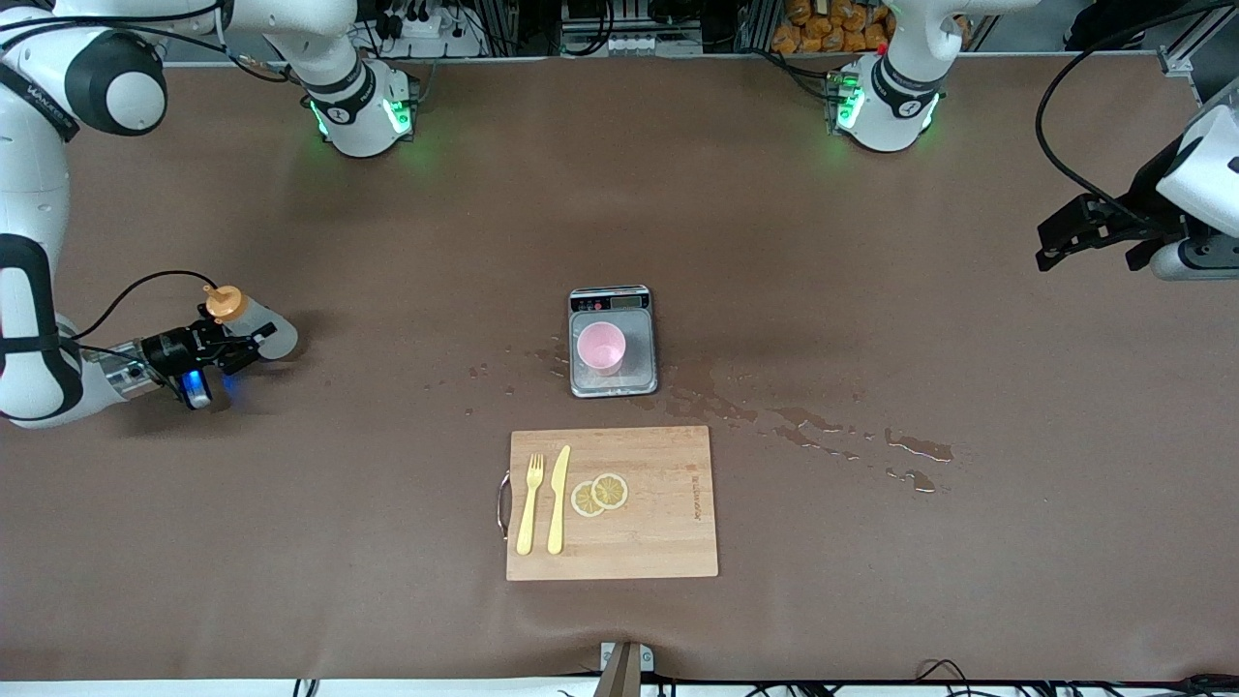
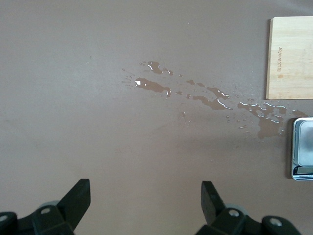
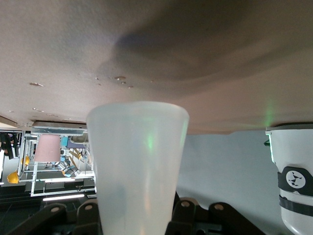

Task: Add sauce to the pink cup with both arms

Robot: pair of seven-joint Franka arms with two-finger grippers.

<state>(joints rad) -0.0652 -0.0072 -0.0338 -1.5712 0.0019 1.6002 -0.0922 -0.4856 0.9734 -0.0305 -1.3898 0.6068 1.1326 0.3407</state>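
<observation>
The sauce bottle (image 1: 254,322), translucent with an orange cap (image 1: 225,304), is near the right arm's end of the table. My right gripper (image 1: 235,348) is shut on its body and holds it upright, at the table top. In the right wrist view the bottle (image 3: 137,166) fills the space between the fingers. The pink cup (image 1: 601,347) stands upright on the grey scale (image 1: 612,302) at mid-table, and also shows small in the right wrist view (image 3: 47,148). My left gripper (image 1: 1072,232) is open and empty, up over the left arm's end of the table; in its own view (image 2: 145,196) nothing is between the fingers.
A wooden cutting board (image 1: 668,523) lies nearer the front camera than the scale, with a yellow fork (image 1: 528,503), a yellow knife (image 1: 558,499) and lemon slices (image 1: 598,493) on it. Spilled liquid (image 1: 823,436) spreads from the scale toward the left arm's end and shows below the left gripper (image 2: 210,95).
</observation>
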